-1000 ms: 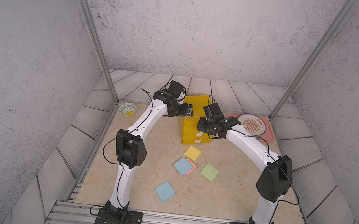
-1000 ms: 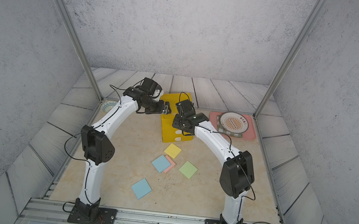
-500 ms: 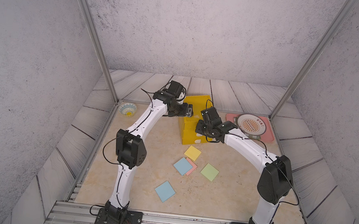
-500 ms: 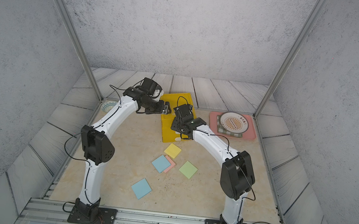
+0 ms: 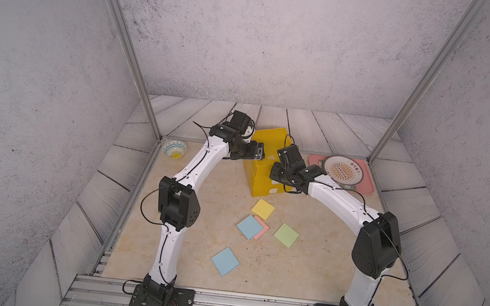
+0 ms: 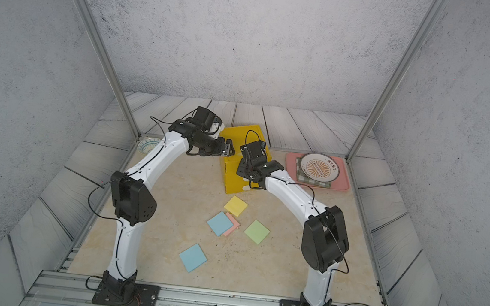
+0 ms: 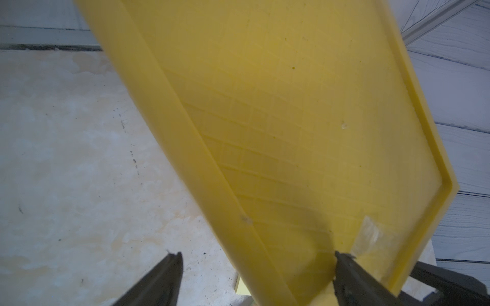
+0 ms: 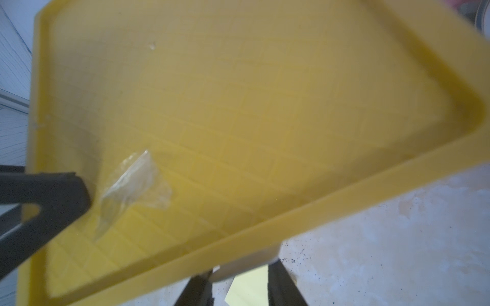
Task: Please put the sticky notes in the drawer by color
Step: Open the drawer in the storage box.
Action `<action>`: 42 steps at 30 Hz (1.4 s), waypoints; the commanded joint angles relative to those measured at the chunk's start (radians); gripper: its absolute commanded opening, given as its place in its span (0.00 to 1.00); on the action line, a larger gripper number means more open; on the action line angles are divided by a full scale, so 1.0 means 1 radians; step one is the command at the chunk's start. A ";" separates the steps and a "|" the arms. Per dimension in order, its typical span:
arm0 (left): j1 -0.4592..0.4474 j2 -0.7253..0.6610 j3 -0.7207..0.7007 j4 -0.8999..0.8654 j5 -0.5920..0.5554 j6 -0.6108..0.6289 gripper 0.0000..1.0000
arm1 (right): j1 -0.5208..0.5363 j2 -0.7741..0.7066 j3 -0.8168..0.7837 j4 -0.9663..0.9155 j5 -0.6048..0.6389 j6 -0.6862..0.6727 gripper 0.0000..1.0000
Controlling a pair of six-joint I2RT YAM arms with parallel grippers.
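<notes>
Drawer (image 5: 256, 177) is a bright yellow cube with grid-ribbed top.

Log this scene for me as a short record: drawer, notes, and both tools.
drawer: yellow box, upright
sticky notes: five flat on the table
overlap: blue note covers most of pink note
left tool: open, straddling drawer's top edge
right tool: around white handle; grip unclear

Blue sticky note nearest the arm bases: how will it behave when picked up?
The blue sticky note lies flat on the table, so it probably slides when pushed. It looks paper-thin: likely floppy and very light once lifted.
</notes>
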 commanded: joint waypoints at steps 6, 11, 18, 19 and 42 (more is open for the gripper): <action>0.001 0.038 -0.045 -0.143 -0.068 0.036 0.93 | -0.061 -0.118 -0.080 0.003 0.162 -0.023 0.37; 0.003 0.058 -0.043 -0.133 -0.068 0.031 0.93 | -0.074 -0.172 -0.123 -0.009 0.176 -0.031 0.37; 0.004 0.103 -0.032 -0.110 -0.060 0.023 0.93 | -0.079 -0.223 -0.179 -0.021 0.196 -0.040 0.38; 0.003 0.108 -0.031 -0.112 -0.060 0.022 0.93 | -0.080 -0.229 -0.183 -0.030 0.198 -0.039 0.38; 0.006 0.115 -0.015 -0.113 -0.046 0.024 0.93 | -0.090 -0.158 0.105 -0.197 0.081 -0.233 0.37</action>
